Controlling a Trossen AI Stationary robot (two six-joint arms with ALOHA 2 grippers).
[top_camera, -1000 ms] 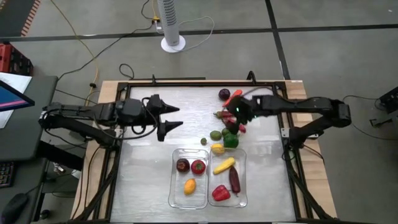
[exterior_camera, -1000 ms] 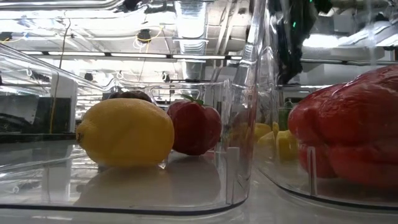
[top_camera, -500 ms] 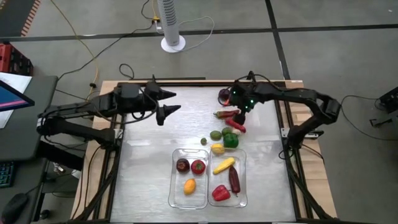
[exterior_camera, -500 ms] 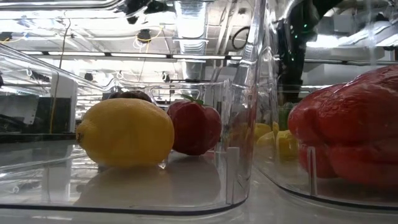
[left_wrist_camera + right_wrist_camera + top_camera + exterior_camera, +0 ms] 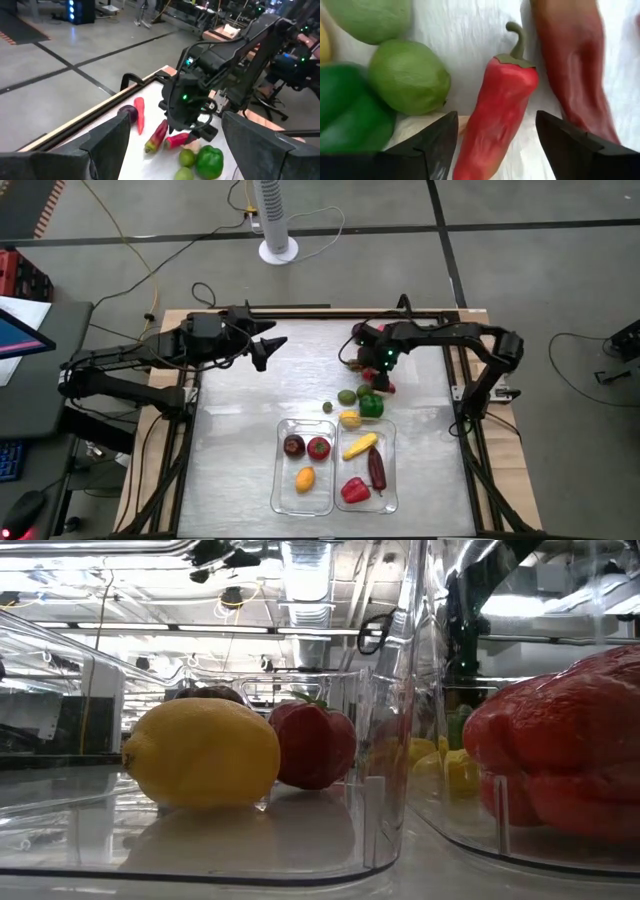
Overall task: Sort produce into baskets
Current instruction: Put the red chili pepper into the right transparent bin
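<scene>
Right gripper has dropped over the red chilli beyond the two tubs — fingers straddling, narrowing, no grip yet. Left gripper waits, spread, farther off.

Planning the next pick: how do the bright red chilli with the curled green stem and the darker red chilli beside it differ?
The bright red chilli with the curled green stem lies between the right gripper's open fingers; the darker red chilli lies outside them. The bright one is lighter and stubbier, the darker one longer. Both rest on the table, still unsorted.
</scene>
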